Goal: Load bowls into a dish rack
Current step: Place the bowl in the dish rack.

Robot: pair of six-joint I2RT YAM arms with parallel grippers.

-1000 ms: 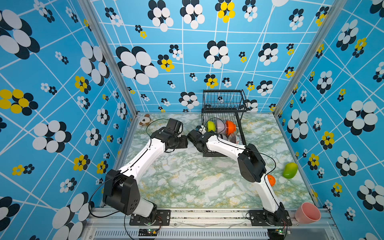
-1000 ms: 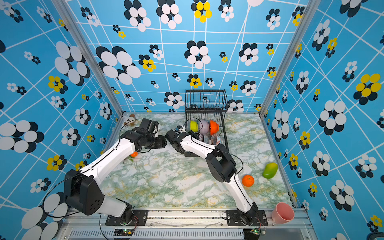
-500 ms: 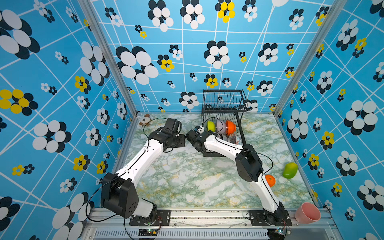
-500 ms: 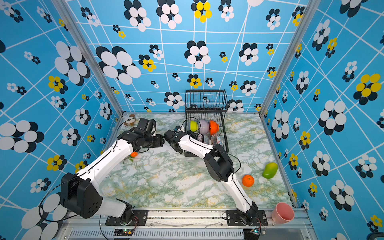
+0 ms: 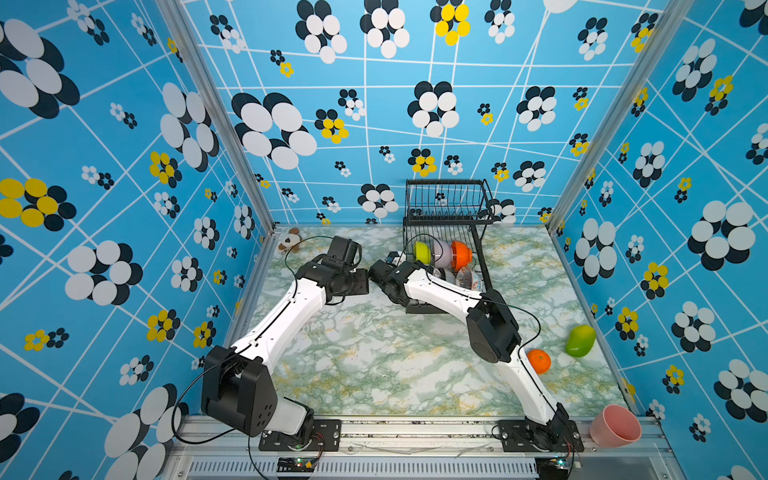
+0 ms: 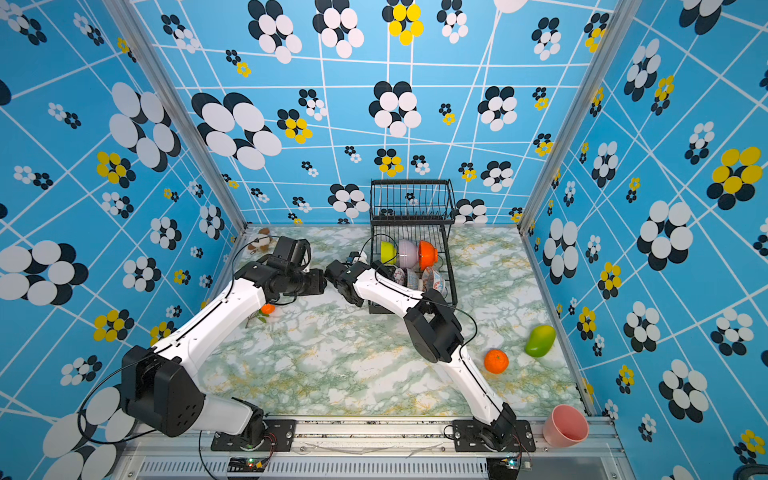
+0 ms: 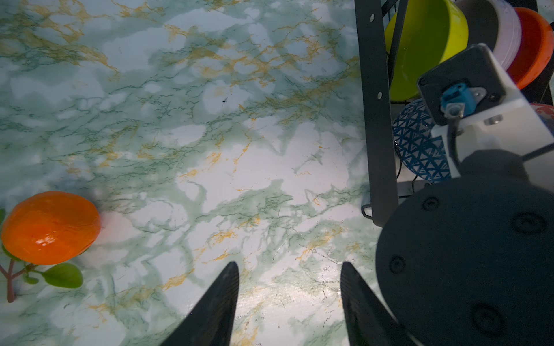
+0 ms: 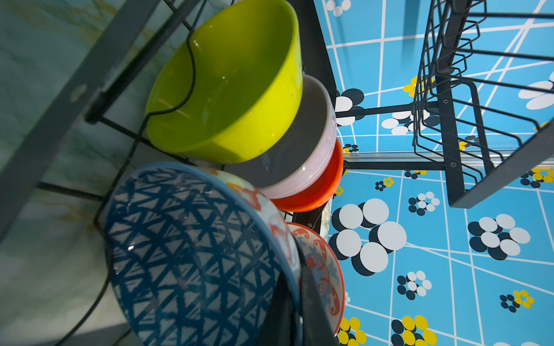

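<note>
A glossy orange fruit on a leafy twig (image 7: 51, 227) lay well off to one side of the left gripper (image 7: 289, 265), whose black fingers hung spread and empty over the green-veined marble tabletop (image 7: 209, 134). Near them stood the black wire two-tier dish rack (image 5: 451, 203). The right gripper (image 8: 298, 266) was clamped on the rim of a blue geometric-patterned bowl (image 8: 186, 254) in the lower tray. Beyond its fingers a lime-green plastic bowl (image 8: 227, 90), a pale lilac bowl (image 8: 302, 155) and an orange bowl (image 8: 317, 191) stood nested on edge, with a red-and-blue floral bowl (image 8: 323, 269) just in front of them.
</note>
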